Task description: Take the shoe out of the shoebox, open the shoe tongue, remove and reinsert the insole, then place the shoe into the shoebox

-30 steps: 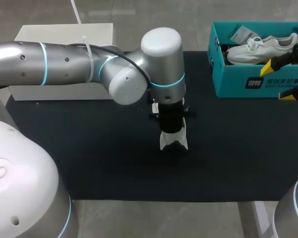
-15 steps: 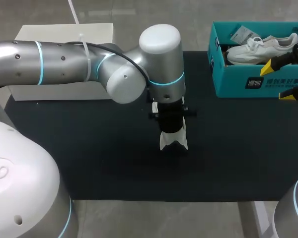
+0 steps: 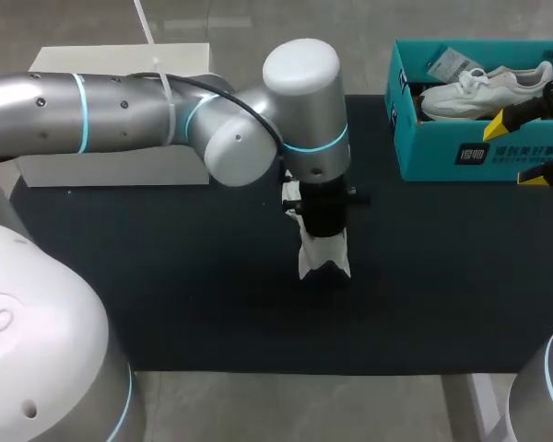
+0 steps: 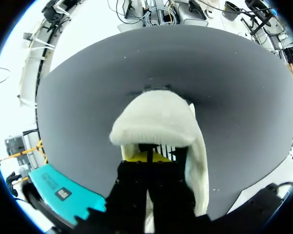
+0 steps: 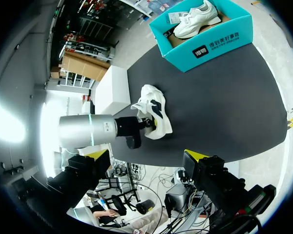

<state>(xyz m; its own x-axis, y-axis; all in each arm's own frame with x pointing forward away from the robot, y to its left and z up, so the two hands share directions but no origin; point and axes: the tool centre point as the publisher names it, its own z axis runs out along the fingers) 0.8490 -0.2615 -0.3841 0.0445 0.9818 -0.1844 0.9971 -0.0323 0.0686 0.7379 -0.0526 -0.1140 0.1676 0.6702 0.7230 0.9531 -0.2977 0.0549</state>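
Note:
A white shoe (image 3: pixel 324 260) stands on the black mat (image 3: pixel 166 276) near the table's middle. My left arm (image 3: pixel 304 110) comes down on it from above. In the left wrist view my left gripper (image 4: pixel 147 157) is shut on a white padded part of that shoe (image 4: pixel 158 119), which curls over the fingers. The right wrist view shows the same shoe (image 5: pixel 155 109) from afar. A second white shoe (image 3: pixel 484 85) lies in the teal shoebox (image 3: pixel 479 158) at the back right. My right gripper (image 3: pixel 525 147) hangs open in front of the box, holding nothing.
A white box (image 3: pixel 120 110) stands at the back left, behind my left arm. The mat's front and left parts are bare. The shoebox (image 5: pixel 212 46) sits on the mat's far right corner.
My left arm has shifted slightly to the right with the shoe still in its grip. The right arm has not moved.

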